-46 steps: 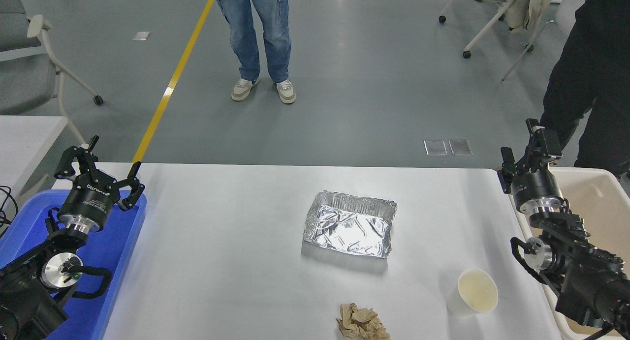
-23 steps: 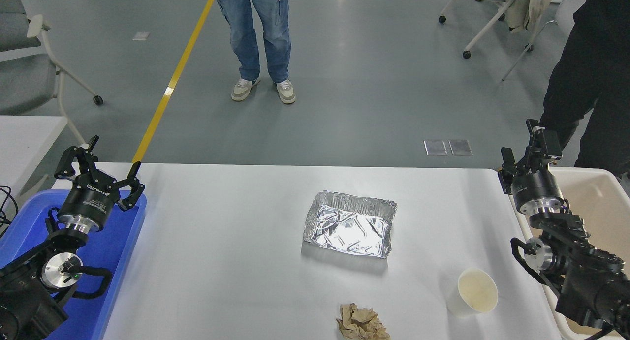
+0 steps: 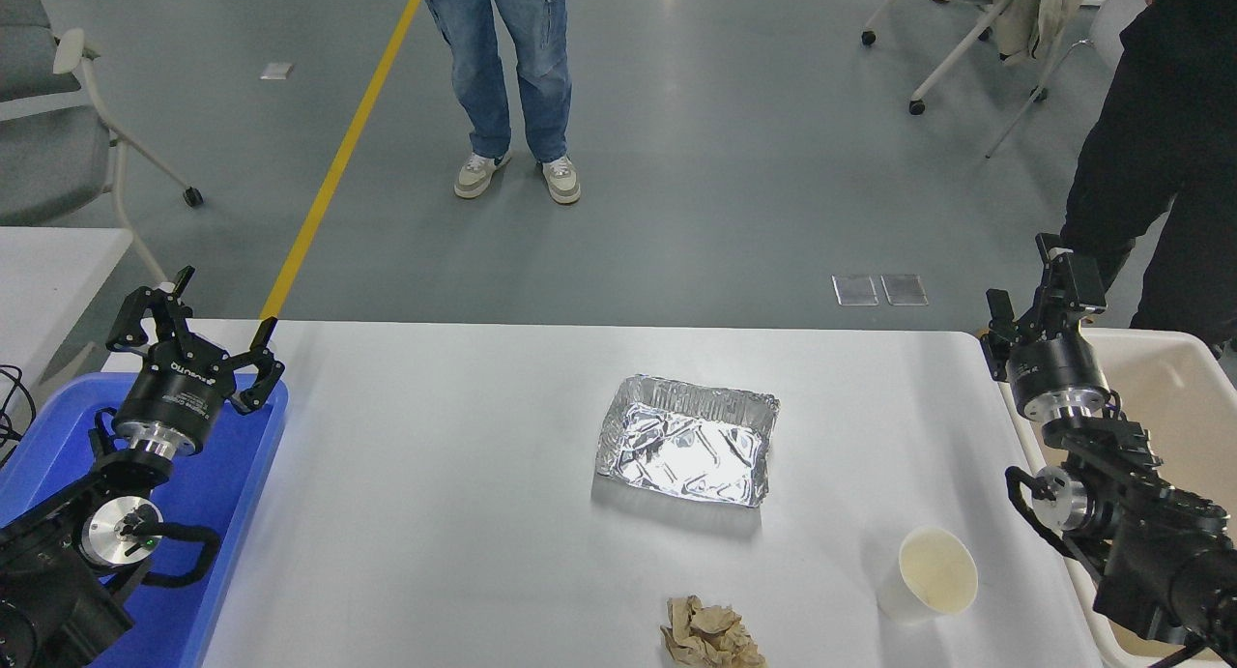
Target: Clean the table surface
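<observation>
Matte white rectangular table surface (image 3: 435, 513) spans the middle of the view, carrying 1 crinkled aluminium foil tray (image 3: 688, 440) at centre, 1 empty white paper cup (image 3: 930, 574) near-right and 1 crumpled brown paper wad (image 3: 710, 633) on the near edge; 1 blue plastic bin (image 3: 227, 484) flanks left, 1 beige plastic bin (image 3: 1174, 397) right. Left gripper (image 3: 193, 334) parked over the blue bin, fingers spread wide, empty; right gripper (image 3: 1039, 296) raised at the far-right corner, fingers apart, empty. Risks, my guess: the thin tray buckles or slips when pinched, the light cup tips if clipped by the right arm, the wad gets nudged off the near edge.
</observation>
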Controlling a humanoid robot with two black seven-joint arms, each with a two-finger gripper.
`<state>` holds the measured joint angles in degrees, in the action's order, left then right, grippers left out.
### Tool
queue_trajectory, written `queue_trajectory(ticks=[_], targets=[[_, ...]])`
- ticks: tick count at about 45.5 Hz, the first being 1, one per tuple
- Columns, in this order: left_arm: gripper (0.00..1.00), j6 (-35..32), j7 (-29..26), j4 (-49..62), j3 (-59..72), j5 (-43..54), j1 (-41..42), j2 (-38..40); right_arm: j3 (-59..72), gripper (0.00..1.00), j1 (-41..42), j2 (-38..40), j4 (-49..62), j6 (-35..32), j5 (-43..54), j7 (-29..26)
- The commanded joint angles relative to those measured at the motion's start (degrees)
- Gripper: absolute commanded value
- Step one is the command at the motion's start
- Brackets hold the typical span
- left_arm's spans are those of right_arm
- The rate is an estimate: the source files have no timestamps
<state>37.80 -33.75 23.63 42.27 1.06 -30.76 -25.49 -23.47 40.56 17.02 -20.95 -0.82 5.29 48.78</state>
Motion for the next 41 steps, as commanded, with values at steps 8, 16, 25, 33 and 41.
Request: queue_trajectory(ticks=[8,16,25,33,41], targets=[[1.0,0.0,0.0,0.0,0.0,0.0,0.0,0.0,0.4,0.99,1.5,0.6,0.1,-0.1,0.1,0.0],[1.0,0.0,0.0,-0.1,0.0,0.0,0.0,0.0,0.6,0.99,2.3,1.1,-0.1,-0.2,-0.8,-0.3],[1.0,0.1,0.0,0.0,0.0,0.0,0.0,0.0,5.4,0.99,3.1,4.6,-0.8,-0.2,-0.7,-0.3],[1.0,0.0,0.0,-0.1,0.0,0.0,0.0,0.0,14.1,0.99,6.5,9.9,-0.8,-4.1,-0.2,-0.4],[1.0,0.0,0.0,0.0,0.0,0.0,0.0,0.0,24.5,0.99,11.2,15.0,-0.8,-7.4,0.1,-2.1]])
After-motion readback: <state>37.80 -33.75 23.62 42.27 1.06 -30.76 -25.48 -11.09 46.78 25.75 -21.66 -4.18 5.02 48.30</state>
